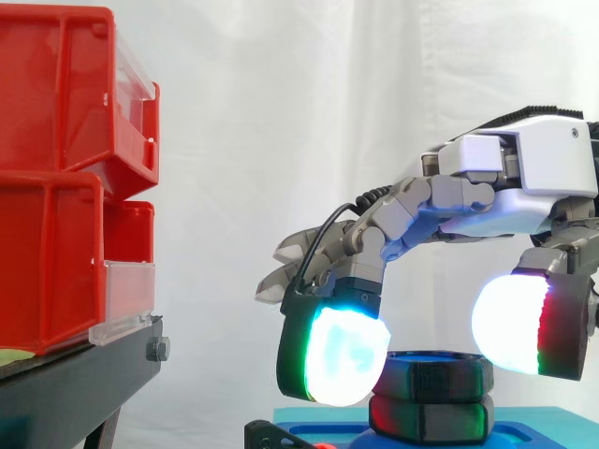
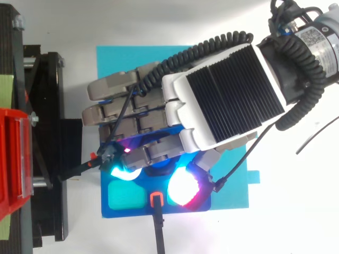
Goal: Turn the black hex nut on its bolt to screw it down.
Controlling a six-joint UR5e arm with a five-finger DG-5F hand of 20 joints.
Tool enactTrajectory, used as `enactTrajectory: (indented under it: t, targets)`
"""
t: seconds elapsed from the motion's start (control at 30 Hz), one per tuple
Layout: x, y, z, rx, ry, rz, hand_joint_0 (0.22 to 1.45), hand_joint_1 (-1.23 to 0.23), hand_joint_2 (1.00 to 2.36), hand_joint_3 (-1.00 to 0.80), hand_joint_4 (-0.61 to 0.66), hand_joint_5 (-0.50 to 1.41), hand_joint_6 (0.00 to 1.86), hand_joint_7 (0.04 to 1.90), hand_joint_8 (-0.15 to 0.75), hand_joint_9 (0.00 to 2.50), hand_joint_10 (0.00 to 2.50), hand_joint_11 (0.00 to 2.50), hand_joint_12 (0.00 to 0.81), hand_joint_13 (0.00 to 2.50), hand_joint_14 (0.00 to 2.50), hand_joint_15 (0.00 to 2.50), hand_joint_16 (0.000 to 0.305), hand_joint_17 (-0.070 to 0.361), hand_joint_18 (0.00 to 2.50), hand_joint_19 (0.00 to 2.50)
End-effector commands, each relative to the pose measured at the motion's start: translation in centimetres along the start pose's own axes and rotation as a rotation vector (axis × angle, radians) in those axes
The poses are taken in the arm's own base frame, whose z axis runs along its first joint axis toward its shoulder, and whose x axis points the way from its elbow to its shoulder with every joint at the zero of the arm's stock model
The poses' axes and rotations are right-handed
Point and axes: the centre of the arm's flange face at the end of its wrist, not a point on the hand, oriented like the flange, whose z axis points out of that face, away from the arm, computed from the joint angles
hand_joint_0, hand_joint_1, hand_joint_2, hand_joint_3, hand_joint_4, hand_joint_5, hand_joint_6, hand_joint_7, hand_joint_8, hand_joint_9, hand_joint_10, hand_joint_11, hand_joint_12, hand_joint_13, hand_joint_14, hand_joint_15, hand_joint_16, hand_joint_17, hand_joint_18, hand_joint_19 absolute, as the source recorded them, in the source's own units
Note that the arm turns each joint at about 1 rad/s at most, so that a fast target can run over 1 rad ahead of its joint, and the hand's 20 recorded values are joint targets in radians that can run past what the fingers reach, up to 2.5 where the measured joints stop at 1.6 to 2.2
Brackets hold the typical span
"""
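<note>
We judge the turning step is not under way: the white robot hand (image 1: pixel 524 178) is open above the black hex nut (image 1: pixel 432 374), which stands on the blue plastic base (image 1: pixel 533 432). Next comes a move up with the hand held open.

Carrying a flat cyan rectangular mat (image 2: pixel 119 63) on a white tabletop (image 2: pixel 296 227); supporting a dark blue plastic base plate (image 1: pixel 543 436) on that mat; holding up stacked red plastic bins (image 1: pixel 51 234) on a black metal stand (image 2: pixel 50 211) near the mat
</note>
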Motion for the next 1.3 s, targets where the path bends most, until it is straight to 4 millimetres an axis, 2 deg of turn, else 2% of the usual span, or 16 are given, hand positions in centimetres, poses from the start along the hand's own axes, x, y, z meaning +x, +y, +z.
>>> enactTrajectory:
  t: [0.0, 0.6, 0.87, 0.93, 1.07, 1.1, 1.17, 1.27]
  targets:
    - [0.0, -0.2, -0.3, 0.0, 0.003, -0.003, 0.54, -0.49, 1.0, -0.5, 0.21, -0.21, 0.84, 0.6, 0.248, 0.57, 0.01, 0.36, 0.129, 0.36, 0.0, 0.01, 0.013, 0.03, 0.11, 0.15]
    - [-0.1, -2.0, -1.7, 0.013, -0.001, -0.028, 0.54, -0.49, 1.0, -0.5, 0.21, -0.21, 0.84, 0.61, 0.244, 0.57, 0.01, 0.35, 0.126, 0.36, 0.0, 0.01, 0.013, 0.03, 0.11, 0.15]
    - [-0.1, -1.8, -1.4, 0.008, -0.005, -0.028, 0.54, -0.5, 1.0, -0.5, 0.22, -0.21, 0.83, 0.61, 0.245, 0.57, 0.01, 0.36, 0.126, 0.36, 0.0, 0.01, 0.014, 0.03, 0.11, 0.15]
    - [-0.7, -1.5, -1.1, 0.006, -0.014, -0.033, 0.53, -0.5, 1.0, -0.5, 0.22, -0.21, 0.81, 0.6, 0.244, 0.57, 0.01, 0.35, 0.126, 0.36, 0.0, 0.01, 0.014, 0.031, 0.11, 0.15]
    - [-1.9, -1.3, -0.5, 0.001, -0.028, -0.037, 0.52, -0.48, 1.0, -0.5, 0.22, -0.2, 0.72, 0.69, 0.25, 0.57, 0.01, 0.35, 0.13, 0.36, 0.0, 0.0, 0.015, 0.034, 0.11, 0.16]
    - [-2.0, -1.2, -0.4, 0.001, -0.028, -0.036, 0.51, -0.48, 1.0, -0.5, 0.23, -0.19, 0.68, 0.75, 0.25, 0.57, 0.01, 0.35, 0.132, 0.36, 0.0, 0.01, 0.016, 0.035, 0.11, 0.16]
    - [-3.4, -0.8, 0.2, -0.003, -0.038, -0.037, 0.5, -0.47, 1.0, -0.5, 0.24, -0.18, 0.62, 0.84, 0.255, 0.57, 0.01, 0.34, 0.137, 0.35, 0.0, 0.01, 0.016, 0.037, 0.1, 0.16]
    - [-3.8, -0.2, 0.8, -0.006, -0.035, -0.036, 0.5, -0.47, 1.0, -0.5, 0.24, -0.18, 0.54, 0.97, 0.254, 0.56, 0.01, 0.34, 0.14, 0.35, 0.0, 0.01, 0.017, 0.039, 0.09, 0.17]
